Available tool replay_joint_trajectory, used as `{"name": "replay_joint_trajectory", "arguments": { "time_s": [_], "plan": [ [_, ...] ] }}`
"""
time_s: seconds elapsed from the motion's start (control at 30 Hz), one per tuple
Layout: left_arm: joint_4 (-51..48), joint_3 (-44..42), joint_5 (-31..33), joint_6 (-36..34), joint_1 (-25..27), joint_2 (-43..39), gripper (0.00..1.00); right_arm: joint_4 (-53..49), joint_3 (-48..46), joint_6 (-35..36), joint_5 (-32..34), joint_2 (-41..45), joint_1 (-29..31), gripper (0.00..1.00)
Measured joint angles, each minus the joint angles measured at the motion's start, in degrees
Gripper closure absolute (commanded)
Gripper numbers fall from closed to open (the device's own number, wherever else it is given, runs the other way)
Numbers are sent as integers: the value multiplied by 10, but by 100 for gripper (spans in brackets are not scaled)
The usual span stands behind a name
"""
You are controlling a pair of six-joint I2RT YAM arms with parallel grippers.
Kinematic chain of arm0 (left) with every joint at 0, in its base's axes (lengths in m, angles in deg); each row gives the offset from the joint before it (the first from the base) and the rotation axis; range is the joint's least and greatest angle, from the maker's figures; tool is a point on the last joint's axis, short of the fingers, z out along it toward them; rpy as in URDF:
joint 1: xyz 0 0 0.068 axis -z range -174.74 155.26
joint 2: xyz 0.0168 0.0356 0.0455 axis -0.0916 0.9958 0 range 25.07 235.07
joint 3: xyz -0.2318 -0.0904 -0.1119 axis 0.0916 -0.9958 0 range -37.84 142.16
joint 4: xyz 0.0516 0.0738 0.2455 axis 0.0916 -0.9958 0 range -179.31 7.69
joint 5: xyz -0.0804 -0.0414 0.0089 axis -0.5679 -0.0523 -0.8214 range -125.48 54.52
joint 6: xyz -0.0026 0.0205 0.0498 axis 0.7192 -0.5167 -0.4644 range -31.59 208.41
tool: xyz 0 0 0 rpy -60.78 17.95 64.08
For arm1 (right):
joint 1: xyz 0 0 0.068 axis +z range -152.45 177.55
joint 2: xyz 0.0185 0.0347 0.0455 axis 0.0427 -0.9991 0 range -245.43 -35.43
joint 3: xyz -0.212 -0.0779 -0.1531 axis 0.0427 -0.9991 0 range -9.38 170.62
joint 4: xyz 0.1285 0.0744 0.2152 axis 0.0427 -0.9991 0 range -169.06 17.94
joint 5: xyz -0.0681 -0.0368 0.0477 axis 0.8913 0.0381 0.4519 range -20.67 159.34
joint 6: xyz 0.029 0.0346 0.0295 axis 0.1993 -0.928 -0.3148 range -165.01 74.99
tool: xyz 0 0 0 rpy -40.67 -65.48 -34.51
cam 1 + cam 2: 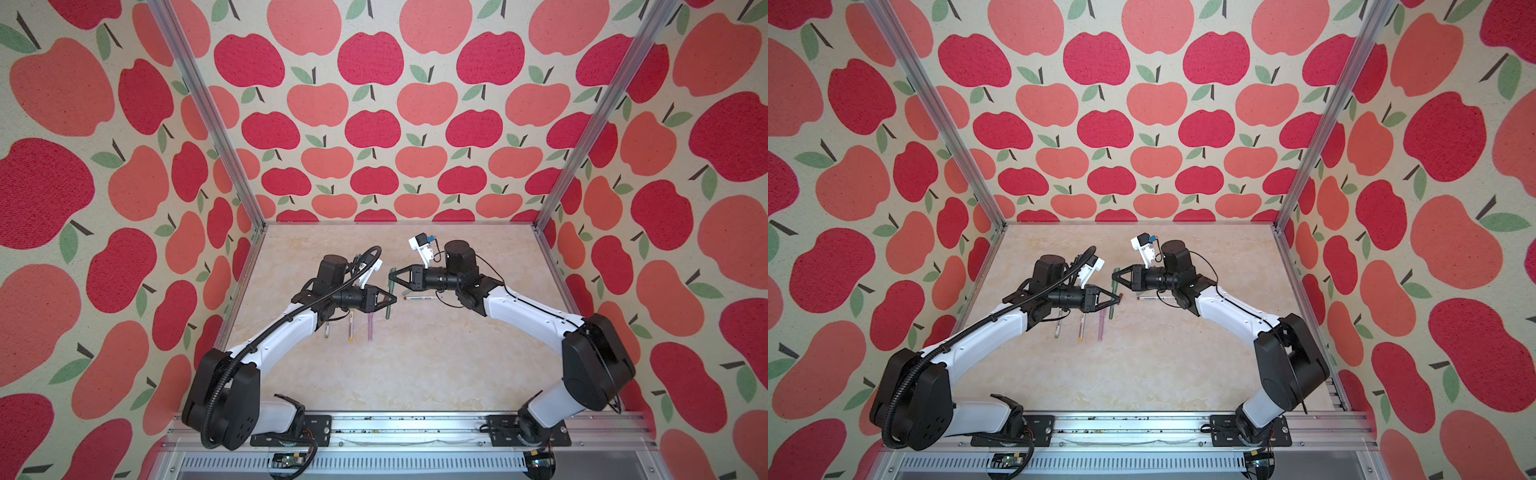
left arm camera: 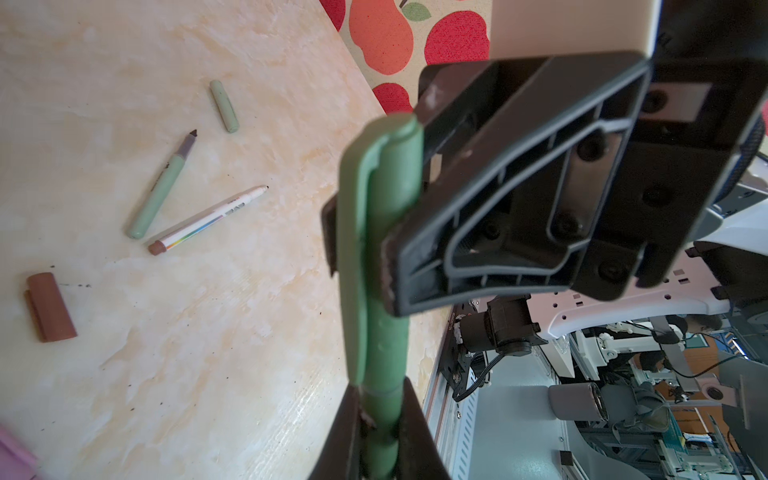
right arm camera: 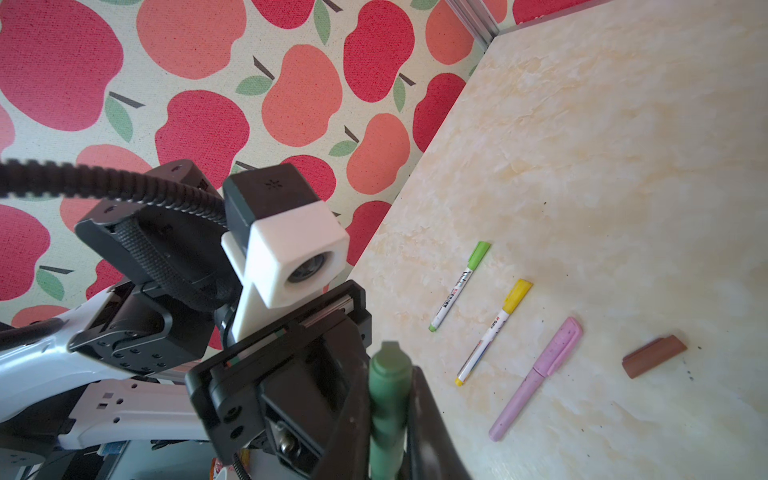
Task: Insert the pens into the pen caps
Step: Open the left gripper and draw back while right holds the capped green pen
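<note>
The left gripper (image 1: 394,300) had its jaws pinched on the dark green pen (image 2: 380,432), and the right gripper (image 1: 391,276) had its jaws pinched on the dark green cap (image 2: 374,216). Pen and cap were in line, held above mid-table (image 1: 415,365). A brown cap (image 3: 653,356) lay near the pink pen (image 3: 536,378).

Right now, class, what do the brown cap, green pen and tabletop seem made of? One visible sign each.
The brown cap looks like matt moulded plastic: even colour, clip ridge. The green pen is probably plastic too, matt, with a moulded clip. The tabletop shows cream marble patterning with faint sheen; perhaps laminate or vinyl.
</note>
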Motion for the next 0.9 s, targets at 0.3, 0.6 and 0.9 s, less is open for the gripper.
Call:
{"name": "replay_joint_trajectory", "arguments": {
  "time_s": [0.3, 0.6, 0.9],
  "plan": [
    [-34, 33, 8, -16, -12, 14, 100, 39, -2, 2, 19, -14, 4, 100],
    [-56, 57, 5, -30, -21, 37, 100, 89, -21, -2, 47, -22, 9, 100],
    [-61, 69, 4, -28, -22, 44, 100, 97, -19, -4, 58, -21, 10, 100]
  ]
}}
